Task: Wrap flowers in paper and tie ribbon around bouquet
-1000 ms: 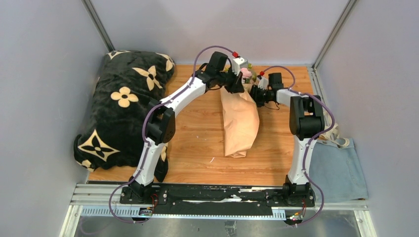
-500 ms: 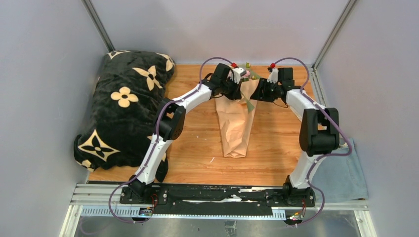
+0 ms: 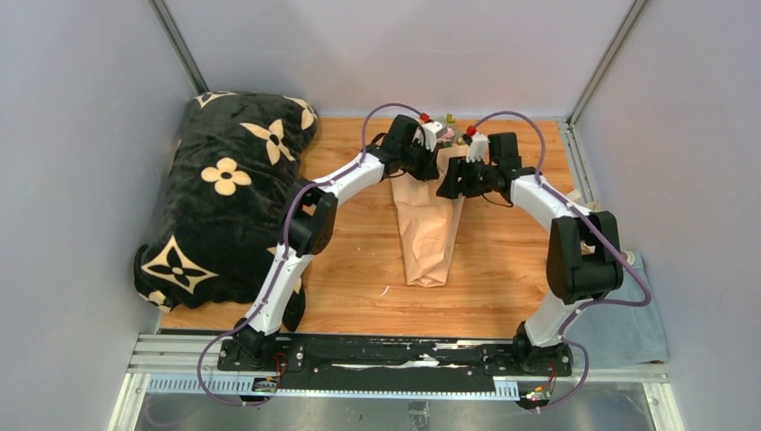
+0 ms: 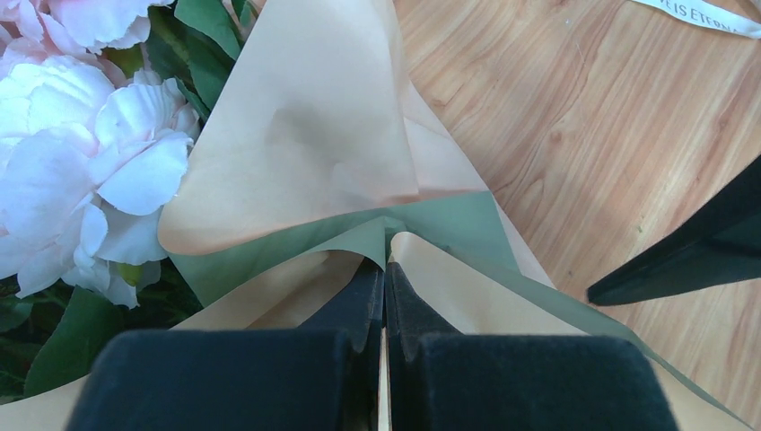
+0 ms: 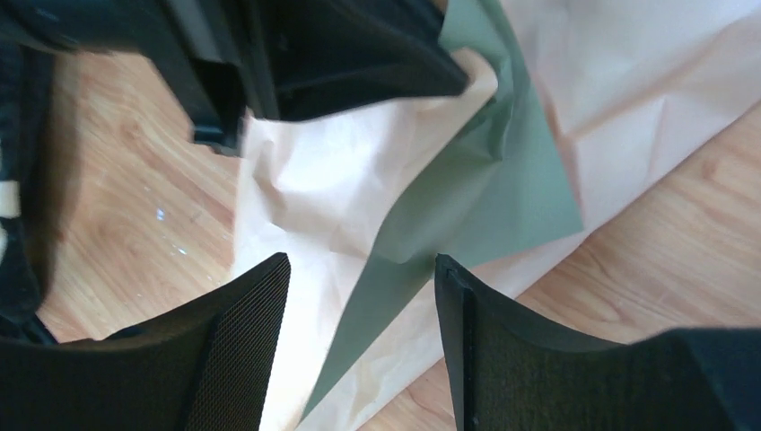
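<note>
**Bouquet** (image 3: 429, 229): lay on the tabletop (image 3: 359, 269) between the two arms, toward the far edge. Its long axis ran near to far, with the flowers (image 4: 81, 153) at the far end and the narrow tip pointing back at the arm bases.

**Left pincer** (image 4: 386, 274): fully shut, pinching the paper (image 4: 305, 135) where the green inner fold met the tan.

**Right pincer** (image 5: 359, 269): wide open and holding nothing, poised over the green flap. I could not tell whether it touched.

**Step, as I judged it:** folding the right flap over. I would close on that flap's edge and draw it across the stems, letting the left pinch go.
</note>
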Action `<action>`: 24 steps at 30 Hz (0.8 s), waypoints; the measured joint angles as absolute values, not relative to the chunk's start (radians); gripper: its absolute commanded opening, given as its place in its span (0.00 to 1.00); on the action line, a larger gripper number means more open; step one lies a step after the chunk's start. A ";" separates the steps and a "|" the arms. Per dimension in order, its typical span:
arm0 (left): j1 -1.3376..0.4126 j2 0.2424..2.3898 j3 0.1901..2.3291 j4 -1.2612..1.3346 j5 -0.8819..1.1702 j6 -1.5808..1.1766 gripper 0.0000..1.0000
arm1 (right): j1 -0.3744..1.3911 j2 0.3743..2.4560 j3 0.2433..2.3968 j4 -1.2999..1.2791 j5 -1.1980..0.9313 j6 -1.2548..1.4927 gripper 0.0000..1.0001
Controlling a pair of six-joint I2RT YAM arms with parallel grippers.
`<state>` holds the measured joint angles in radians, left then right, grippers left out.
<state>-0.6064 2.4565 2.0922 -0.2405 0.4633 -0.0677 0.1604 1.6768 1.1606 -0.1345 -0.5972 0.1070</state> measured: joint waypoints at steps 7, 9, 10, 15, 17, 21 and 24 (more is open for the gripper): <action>-0.606 2.457 2.092 -0.241 0.461 -0.067 0.09 | 0.190 1.722 1.162 -0.215 -0.507 0.040 0.06; -0.606 2.457 2.092 -0.241 0.463 -0.065 0.36 | 0.190 1.722 1.162 -0.221 -0.484 0.033 0.00; -0.606 2.457 2.093 -0.241 0.463 -0.054 0.49 | 0.190 1.723 1.162 -0.225 -0.477 0.028 0.00; -0.606 2.453 2.164 -0.344 0.469 0.034 0.79 | 0.160 1.742 1.147 -0.199 -0.471 0.078 0.00; -0.606 2.432 2.185 -0.387 0.466 0.085 0.80 | 0.129 1.750 1.129 -0.173 -0.481 0.111 0.00; -0.611 2.321 2.182 -0.505 0.444 0.202 0.76 | 0.071 1.779 1.081 -0.099 -0.539 0.190 0.00; -0.636 2.197 2.125 -0.568 0.414 0.291 0.59 | 0.050 1.803 1.054 -0.053 -0.577 0.245 0.00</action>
<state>-0.6365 2.1971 2.1254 -0.5682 0.4141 0.2909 0.0498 1.8030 1.0542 -0.0532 -0.5774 0.2447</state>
